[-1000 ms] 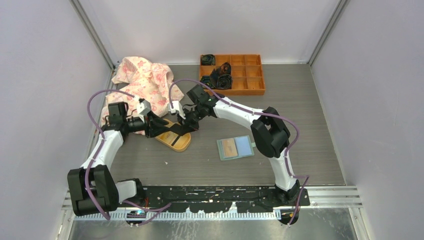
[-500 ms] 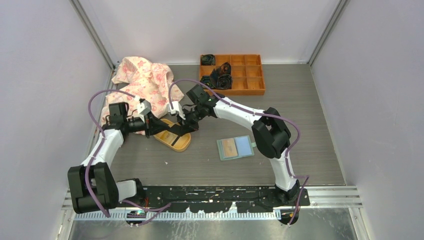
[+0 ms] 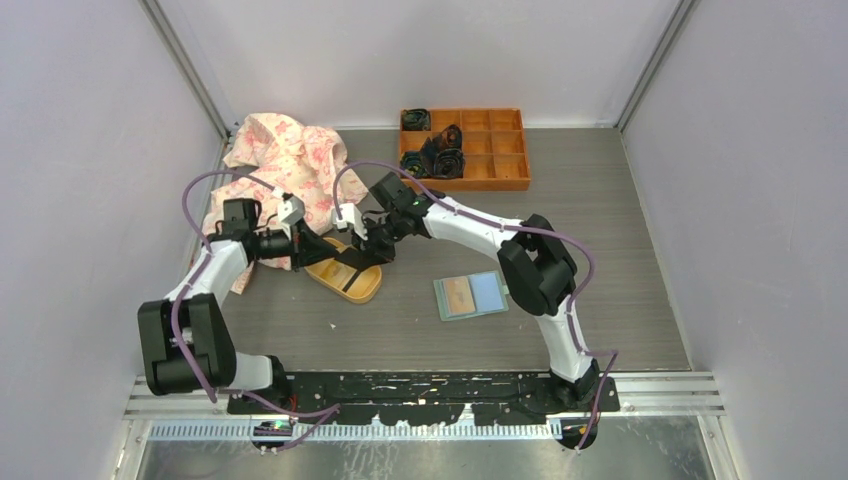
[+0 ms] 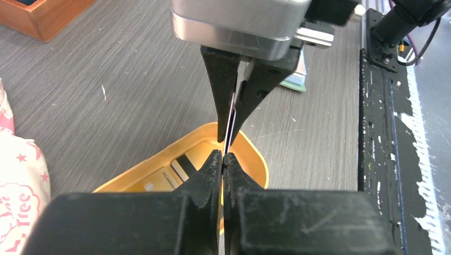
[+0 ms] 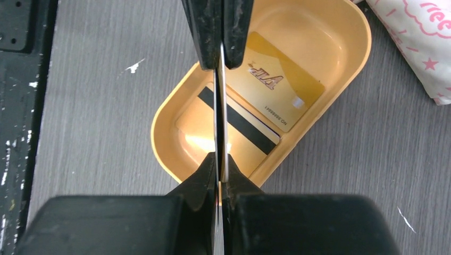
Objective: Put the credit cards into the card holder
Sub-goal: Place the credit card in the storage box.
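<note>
Handover underway: your left gripper (image 4: 223,158) and right gripper (image 5: 219,159) both clamp one credit card (image 5: 222,101) edge-on between them, above the yellow dish (image 5: 340,32); next you'd likely release one grip and carry it to the card holder (image 3: 470,296) beyond.

light: bright, even | shadows: soft | glare: spot in yellow dish (image 5: 314,42) | blur: near jaws, wrist views

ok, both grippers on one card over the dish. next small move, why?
Probably open the right gripper. It and the left gripper are both shut on the same card, edge-on above the dish; the left only just clamped on, so it looks like a handover. One must release before the card can travel to the holder.
</note>
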You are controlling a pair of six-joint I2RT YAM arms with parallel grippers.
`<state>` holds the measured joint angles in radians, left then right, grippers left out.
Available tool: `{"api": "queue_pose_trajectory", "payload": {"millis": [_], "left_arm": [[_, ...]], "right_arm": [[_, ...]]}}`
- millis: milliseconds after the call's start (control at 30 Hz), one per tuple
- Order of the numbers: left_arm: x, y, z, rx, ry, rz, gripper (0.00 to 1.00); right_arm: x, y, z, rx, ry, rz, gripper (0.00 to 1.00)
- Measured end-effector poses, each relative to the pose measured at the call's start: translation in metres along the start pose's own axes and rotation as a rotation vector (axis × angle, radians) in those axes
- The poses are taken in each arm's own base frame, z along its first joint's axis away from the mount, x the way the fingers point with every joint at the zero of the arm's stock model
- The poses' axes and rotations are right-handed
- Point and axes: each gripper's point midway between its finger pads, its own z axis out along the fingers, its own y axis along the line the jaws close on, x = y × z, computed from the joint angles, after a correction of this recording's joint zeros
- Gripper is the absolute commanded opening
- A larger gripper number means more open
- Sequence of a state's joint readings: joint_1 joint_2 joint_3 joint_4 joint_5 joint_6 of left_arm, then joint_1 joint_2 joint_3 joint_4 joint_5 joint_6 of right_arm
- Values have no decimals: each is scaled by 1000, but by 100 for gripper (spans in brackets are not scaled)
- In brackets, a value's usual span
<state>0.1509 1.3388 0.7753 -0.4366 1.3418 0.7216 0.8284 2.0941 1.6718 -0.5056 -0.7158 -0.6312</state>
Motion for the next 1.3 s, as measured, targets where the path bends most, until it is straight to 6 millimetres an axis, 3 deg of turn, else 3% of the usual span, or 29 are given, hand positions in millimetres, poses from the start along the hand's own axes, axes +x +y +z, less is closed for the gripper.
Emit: {"api": "queue_pose_trajectory", "payload": {"millis": [167, 467, 733, 1067, 1300], "left_arm": [[8, 11, 1, 19, 38, -13, 0], [22, 10, -1, 17, 87, -7, 0], [28, 18, -5, -40, 143, -18, 0], [-11, 21, -19, -210, 125, 71, 0], [-34, 18, -22, -278, 66, 14, 0]], "right_arm": [[7, -10, 9, 27, 8, 11, 13], [26, -17, 26, 38, 43, 49, 29], [28, -17, 26, 44, 47, 70, 54], [24, -18, 19, 51, 36, 113, 74], [-4, -13, -22, 60, -12, 115, 78]]}}
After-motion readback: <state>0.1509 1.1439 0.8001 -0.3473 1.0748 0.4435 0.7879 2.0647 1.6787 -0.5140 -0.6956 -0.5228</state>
